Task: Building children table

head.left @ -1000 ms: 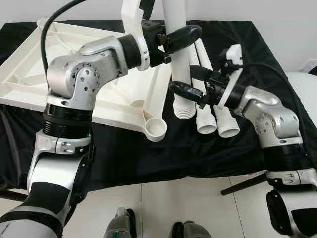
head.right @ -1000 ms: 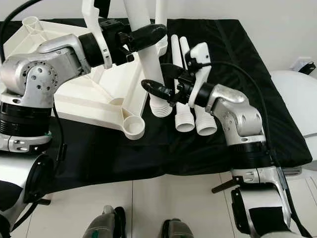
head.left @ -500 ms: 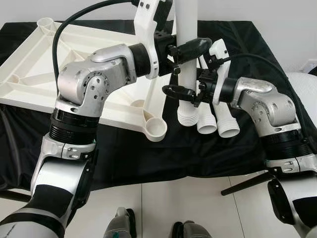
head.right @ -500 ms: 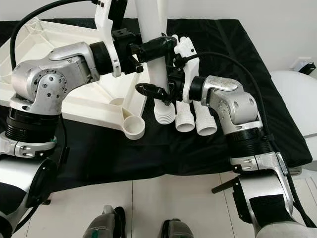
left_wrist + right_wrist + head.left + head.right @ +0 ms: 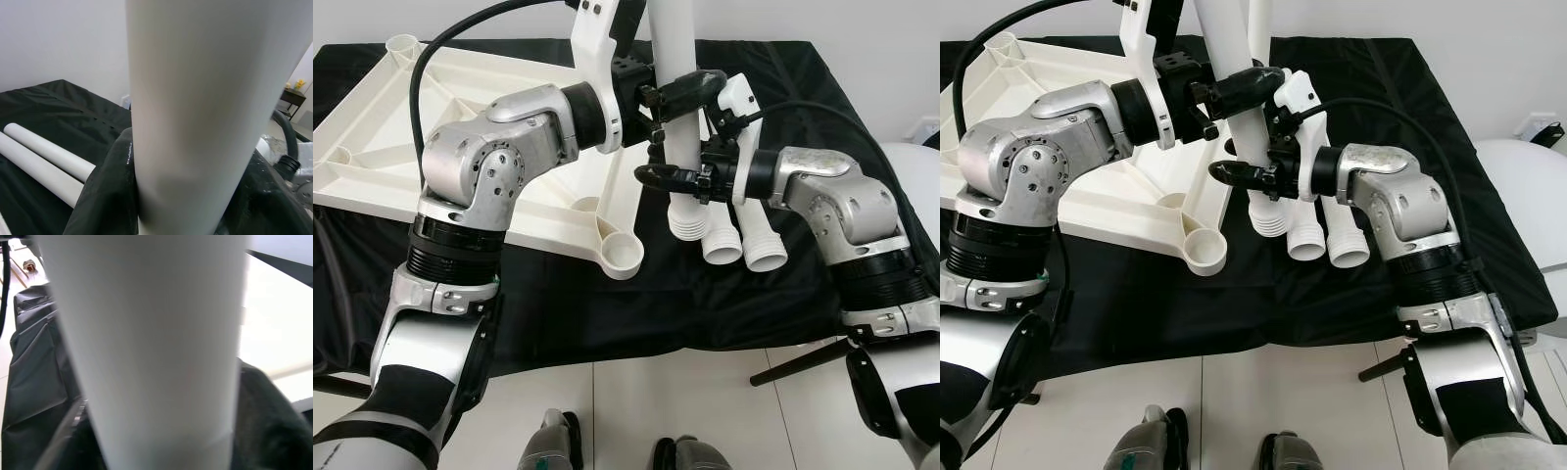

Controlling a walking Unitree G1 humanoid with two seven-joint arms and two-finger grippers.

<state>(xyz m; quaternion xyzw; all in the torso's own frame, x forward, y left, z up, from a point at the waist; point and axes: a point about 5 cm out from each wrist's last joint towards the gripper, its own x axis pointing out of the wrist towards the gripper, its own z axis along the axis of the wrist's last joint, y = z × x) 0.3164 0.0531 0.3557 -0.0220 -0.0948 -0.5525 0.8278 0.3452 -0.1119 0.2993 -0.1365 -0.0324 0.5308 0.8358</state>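
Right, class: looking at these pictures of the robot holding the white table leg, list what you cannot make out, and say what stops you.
- Top end of the held leg: cut off by the upper edge of both eye views.
- Right gripper far finger: hidden behind the leg.
- Tabletop left corner: cut off by the frame edge.
- Two lying legs: upper lengths hidden by the right arm.
- Wrist views: leg surface blurred, too close.

— Where does everything sit?

— On the cloth (image 5: 734, 294): the upturned tabletop (image 5: 460, 147) to the left, two legs (image 5: 744, 235) lying side by side to the right.

— And between them?

— A third leg (image 5: 680, 127) stands nearly upright. The left gripper (image 5: 677, 96) clasps it from the left, higher up; the right gripper (image 5: 674, 176) clasps it from the right, just below. The corner socket (image 5: 625, 257) lies nearer, slightly left.
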